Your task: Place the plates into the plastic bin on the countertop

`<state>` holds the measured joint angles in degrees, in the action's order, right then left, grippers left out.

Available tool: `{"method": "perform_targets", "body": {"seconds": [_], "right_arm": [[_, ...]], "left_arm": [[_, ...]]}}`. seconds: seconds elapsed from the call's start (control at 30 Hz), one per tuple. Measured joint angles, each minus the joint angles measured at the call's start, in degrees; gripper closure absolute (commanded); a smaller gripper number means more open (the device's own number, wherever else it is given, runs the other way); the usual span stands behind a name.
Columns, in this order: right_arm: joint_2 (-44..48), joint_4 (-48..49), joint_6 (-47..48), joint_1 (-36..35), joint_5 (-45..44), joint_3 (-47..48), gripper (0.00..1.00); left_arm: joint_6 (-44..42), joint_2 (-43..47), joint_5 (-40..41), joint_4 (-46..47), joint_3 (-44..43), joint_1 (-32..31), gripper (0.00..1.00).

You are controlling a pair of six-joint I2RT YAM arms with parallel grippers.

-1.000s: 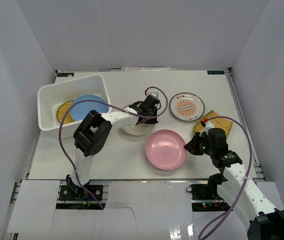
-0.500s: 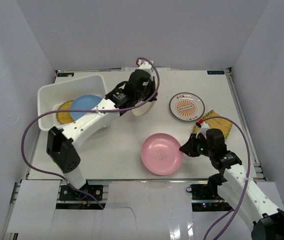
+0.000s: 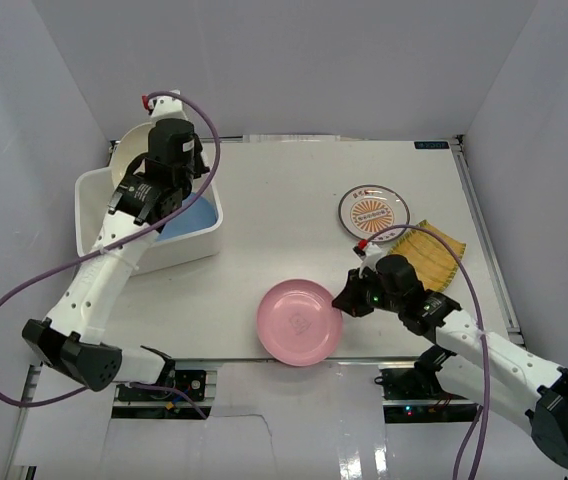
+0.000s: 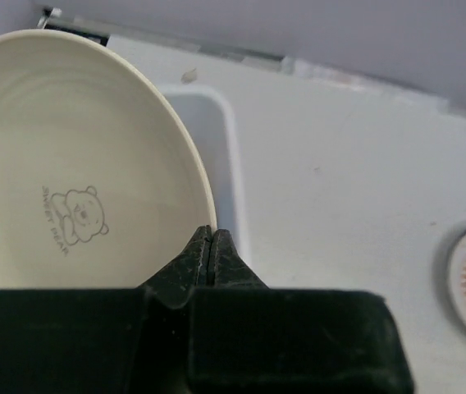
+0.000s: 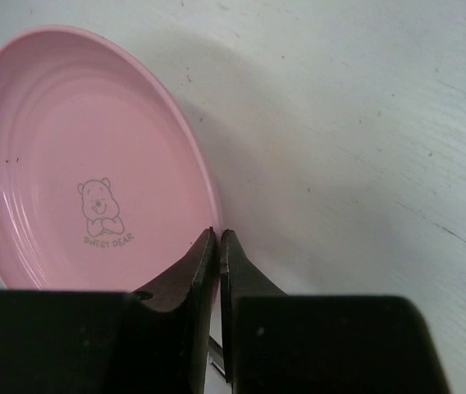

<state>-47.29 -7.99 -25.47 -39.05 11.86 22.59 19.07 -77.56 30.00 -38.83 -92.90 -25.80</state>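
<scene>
Over the far end of the plastic bin, the left gripper holds the cream plate up on edge. Its fingers are pressed together on only a sliver of rim. That thin pinch is what worries me: the plate could swivel in the grip, or slip and clatter onto the blue plate already lying in the bin. It could also clip the bin's wall on the way down.

Well to the right of the bin, toward the near edge of the countertop, the right gripper nips the pink plate by its rim in the same way. From the wrist view that plate seems to be lifted off the surface (I can't be sure how much of it is clear). It has a long way to go to the bin on a small hold, so a sudden swing could shake it loose. The left arm is also hanging over the bin, so if both arrive together they could knock each other.

Further right of the bin, the orange-patterned plate and a yellow woven plate lie untouched, and neither blocks the way to the bin
</scene>
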Motion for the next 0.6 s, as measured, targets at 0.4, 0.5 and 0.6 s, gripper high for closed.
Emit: {"method": "perform_targets", "body": {"seconds": [0.4, 0.5, 0.6], "right_arm": [[-12.79, 4.48, -0.31, -6.47, -4.94, 14.25, 0.92], [-16.24, 5.66, 0.0, -6.75, -6.47, 19.61, 0.92], [-21.24, 5.77, 0.37, -6.75, -7.91, 26.36, 0.92]], "left_arm": [[-0.48, -10.51, -6.03, 1.73, 15.87, 12.96, 0.49], [0.17, -10.1, -7.58, 2.25, 15.87, 13.11, 0.17], [1.44, -7.76, -10.43, 3.06, 15.87, 13.16, 0.11]]}}
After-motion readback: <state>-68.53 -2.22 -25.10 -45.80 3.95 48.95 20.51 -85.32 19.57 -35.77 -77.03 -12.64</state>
